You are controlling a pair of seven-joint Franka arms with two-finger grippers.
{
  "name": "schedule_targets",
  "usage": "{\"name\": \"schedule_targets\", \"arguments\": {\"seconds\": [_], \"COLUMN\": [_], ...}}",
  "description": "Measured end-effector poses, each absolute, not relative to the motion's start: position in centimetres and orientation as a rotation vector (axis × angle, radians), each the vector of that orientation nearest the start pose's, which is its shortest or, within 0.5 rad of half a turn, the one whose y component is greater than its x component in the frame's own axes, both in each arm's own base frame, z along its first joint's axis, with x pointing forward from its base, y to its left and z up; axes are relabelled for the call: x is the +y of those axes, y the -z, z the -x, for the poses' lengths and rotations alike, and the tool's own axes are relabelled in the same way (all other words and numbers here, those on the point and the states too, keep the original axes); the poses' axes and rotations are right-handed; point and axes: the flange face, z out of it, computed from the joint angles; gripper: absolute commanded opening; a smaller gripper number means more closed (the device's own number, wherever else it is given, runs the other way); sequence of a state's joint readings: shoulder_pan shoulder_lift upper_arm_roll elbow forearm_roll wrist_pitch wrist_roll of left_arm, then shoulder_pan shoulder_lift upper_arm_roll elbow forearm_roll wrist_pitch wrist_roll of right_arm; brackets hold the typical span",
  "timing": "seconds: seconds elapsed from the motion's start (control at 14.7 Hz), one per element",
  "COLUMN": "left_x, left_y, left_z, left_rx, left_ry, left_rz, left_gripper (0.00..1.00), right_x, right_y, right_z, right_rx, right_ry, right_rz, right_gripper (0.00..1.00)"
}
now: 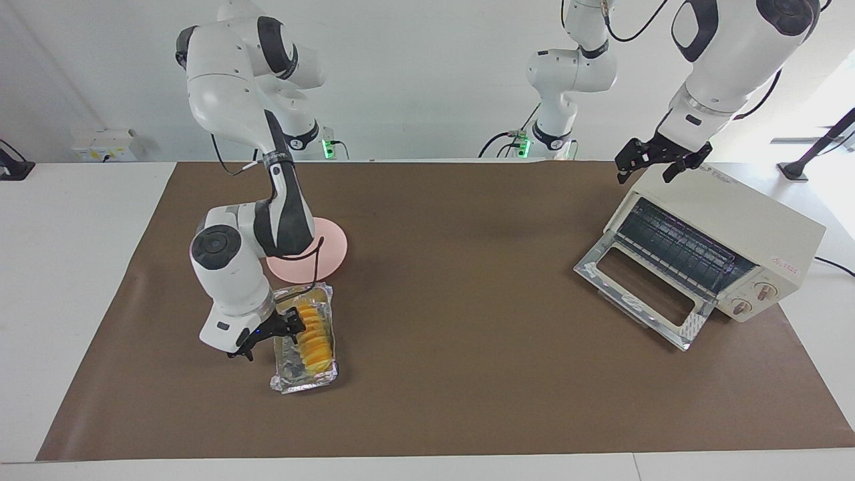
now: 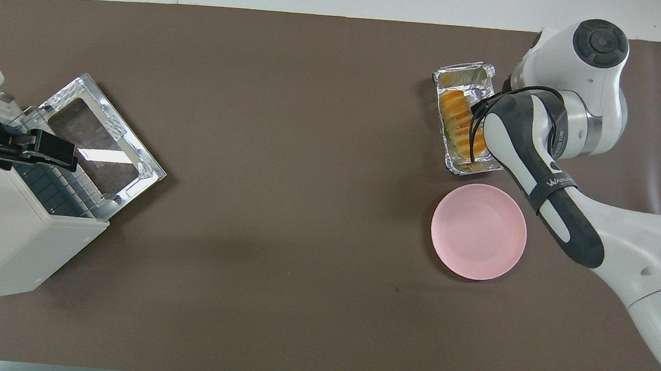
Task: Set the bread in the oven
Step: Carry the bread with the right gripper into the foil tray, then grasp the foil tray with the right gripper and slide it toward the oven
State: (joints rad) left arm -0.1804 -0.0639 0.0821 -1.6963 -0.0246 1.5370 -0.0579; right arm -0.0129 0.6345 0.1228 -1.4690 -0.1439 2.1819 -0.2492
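The right gripper (image 1: pixel 270 336) is bent low beside one foil tray (image 1: pixel 286 377), its fingers spread at the tray's edge. One bread (image 1: pixel 312 339) lies in that tray, beside a pink plate (image 1: pixel 330 257). The oven (image 1: pixel 748 230) stands open — the left gripper (image 1: pixel 658 162) above it, fingers apart, holding nothing.

The bread (image 1: pixel 312 339) lies in the foil tray (image 1: pixel 288 382), at the plate's (image 1: pixel 330 250) six o'clock in the facing view; the oven (image 1: pixel 748 220) stands well apart at three o'clock.
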Motion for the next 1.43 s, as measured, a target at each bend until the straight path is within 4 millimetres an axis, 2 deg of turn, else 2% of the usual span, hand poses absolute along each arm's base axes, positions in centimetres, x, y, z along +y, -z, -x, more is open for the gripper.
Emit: {"name": "schedule_targets", "arguments": {"seconds": [0.14, 0.2, 0.95, 1.09, 1.23, 1.36, 1.43], "left_x": [-5.3, -5.3, -5.3, -5.4, -5.4, -5.4, -5.3], "left_y": [-59.7, -59.7, -59.7, -59.7, -59.8, -59.8, -59.8], "left_z": [-52.5, -52.5, -52.5, -52.5, -52.5, -52.5, -52.5], "left_rx": [0.064, 0.064, 0.065, 0.065, 0.064, 0.062, 0.061], "left_ry": [-0.154, -0.154, -0.155, -0.155, -0.156, -0.155, -0.153], "left_rz": [3.159, 3.159, 3.159, 3.162, 3.169, 3.171, 3.172], "left_gripper": [1.0, 1.0, 1.0, 1.0, 1.0, 1.0, 1.0], "right_x": [5.7, 5.7, 6.4, 7.1, 8.1, 10.6, 12.9], "right_y": [-31.4, -31.4, -32.1, -33.8, -37.0, -41.1, -43.1], "right_z": [-71.9, -71.9, -71.7, -71.2, -70.5, -69.5, -68.7], "right_rx": [-0.653, -0.654, -0.667, -0.668, -0.639, -0.603, -0.55], "right_ry": [0.126, 0.126, 0.124, 0.053, -0.011, -0.053, -0.087], "right_rz": [3.127, 3.127, 3.121, 3.112, 3.072, 3.042, 3.048], "right_gripper": [0.16, 0.0, 0.0, 0.0, 0.0, 0.0, 0.0]}}
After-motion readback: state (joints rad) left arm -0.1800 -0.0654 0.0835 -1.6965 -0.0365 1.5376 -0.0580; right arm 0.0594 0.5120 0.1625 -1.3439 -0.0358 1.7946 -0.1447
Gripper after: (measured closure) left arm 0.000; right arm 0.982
